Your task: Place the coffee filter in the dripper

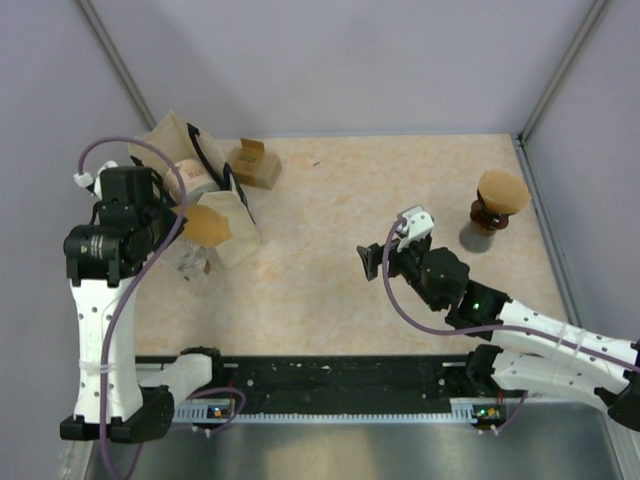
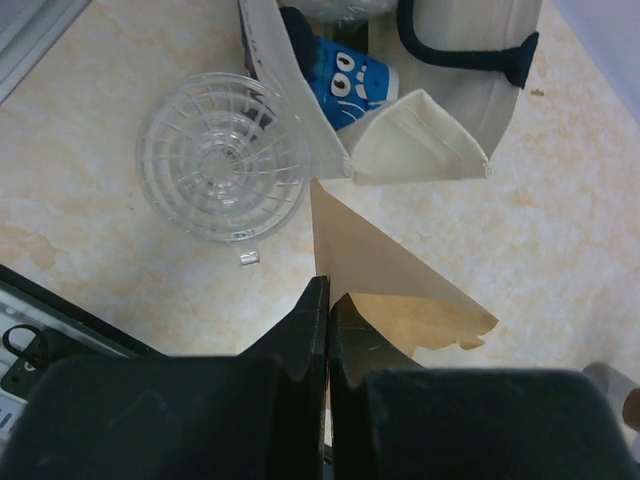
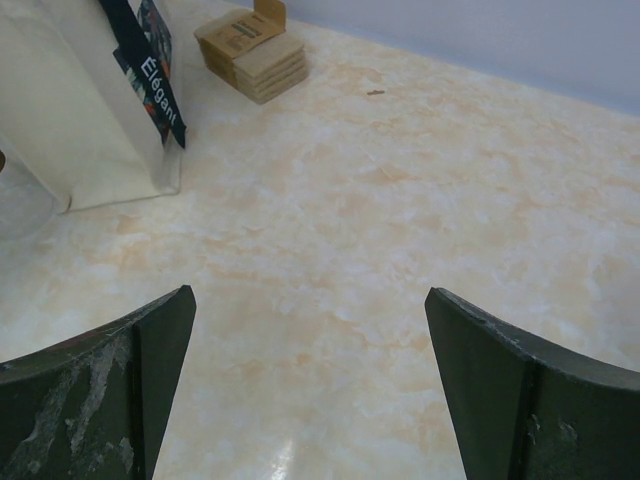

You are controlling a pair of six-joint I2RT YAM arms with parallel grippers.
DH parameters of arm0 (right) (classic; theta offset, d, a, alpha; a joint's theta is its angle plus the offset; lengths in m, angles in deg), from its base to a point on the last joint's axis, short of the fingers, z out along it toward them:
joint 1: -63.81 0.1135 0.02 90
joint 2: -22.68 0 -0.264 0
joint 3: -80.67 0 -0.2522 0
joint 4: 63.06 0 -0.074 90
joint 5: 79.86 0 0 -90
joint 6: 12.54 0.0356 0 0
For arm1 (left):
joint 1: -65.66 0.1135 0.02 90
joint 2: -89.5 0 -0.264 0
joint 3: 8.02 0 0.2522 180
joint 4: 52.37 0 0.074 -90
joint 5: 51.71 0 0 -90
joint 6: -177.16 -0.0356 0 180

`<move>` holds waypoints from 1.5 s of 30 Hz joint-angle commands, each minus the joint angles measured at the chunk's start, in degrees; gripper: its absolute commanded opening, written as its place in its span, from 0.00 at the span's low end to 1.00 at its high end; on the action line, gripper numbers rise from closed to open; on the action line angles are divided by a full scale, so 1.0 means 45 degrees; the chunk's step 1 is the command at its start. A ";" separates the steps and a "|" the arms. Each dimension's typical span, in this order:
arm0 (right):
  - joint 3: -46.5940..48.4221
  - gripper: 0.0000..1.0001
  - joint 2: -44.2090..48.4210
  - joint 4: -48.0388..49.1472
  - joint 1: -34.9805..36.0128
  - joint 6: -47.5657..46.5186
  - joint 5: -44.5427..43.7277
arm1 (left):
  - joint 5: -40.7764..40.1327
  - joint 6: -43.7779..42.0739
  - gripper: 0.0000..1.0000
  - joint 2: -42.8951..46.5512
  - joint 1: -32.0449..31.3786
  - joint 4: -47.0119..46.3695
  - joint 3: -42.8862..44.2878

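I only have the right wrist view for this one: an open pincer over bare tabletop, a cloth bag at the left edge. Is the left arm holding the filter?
Observer: Yes. The left pincer is shut on a brown coffee filter, pinched at its edge.
Operator: And the dripper?
Observer: The clear dripper stands on a glass server with nothing in it, next to the bag.
Operator: Anything at the far right?
Observer: A dark stand topped with a brown paper cone sits near the right wall.
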 commanded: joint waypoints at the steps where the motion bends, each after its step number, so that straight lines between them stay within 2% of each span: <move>1: 0.0085 0.99 -0.0182 0.0190 -0.0110 -0.0157 -0.0332 | -0.0264 0.0142 0.00 0.0578 0.1087 0.2168 -0.0087; 8: 0.0026 0.99 -0.0124 0.0209 -0.0130 -0.0196 -0.0430 | 0.2038 0.0453 0.00 0.0792 0.2906 0.0687 -0.1865; 21: -0.0013 0.99 -0.0123 0.0326 -0.0130 -0.0216 -0.0274 | 0.2120 0.0728 0.00 0.0501 0.4977 0.0567 -0.2082; 28: -0.0033 0.99 -0.0065 0.0327 -0.0169 -0.0333 -0.0469 | 0.3018 0.0435 0.03 -0.0007 0.5661 0.0099 -0.2531; 33: -0.0052 0.99 -0.0065 0.0327 -0.0150 -0.0333 -0.0255 | 0.3115 0.0181 0.17 -0.0261 0.6169 -0.0097 -0.2531; 37: -0.0032 0.99 0.0013 0.0366 -0.0149 -0.0372 -0.0254 | 0.3116 -0.0209 0.35 -0.0613 0.6599 0.0059 -0.2278; 39: -0.0032 0.99 0.0032 0.0385 -0.0149 -0.0391 -0.0255 | 0.3116 -0.0307 0.39 -0.0555 0.6658 0.0079 -0.2024; 42: -0.0052 0.99 0.0149 0.0366 -0.0150 -0.0411 -0.0254 | 0.2727 -0.0425 0.60 -0.0263 0.6658 0.0332 -0.1226; 45: -0.0091 0.99 0.0111 0.0385 -0.0149 -0.0411 -0.0274 | 0.1828 -0.0425 0.74 0.0010 0.6658 0.0820 -0.0170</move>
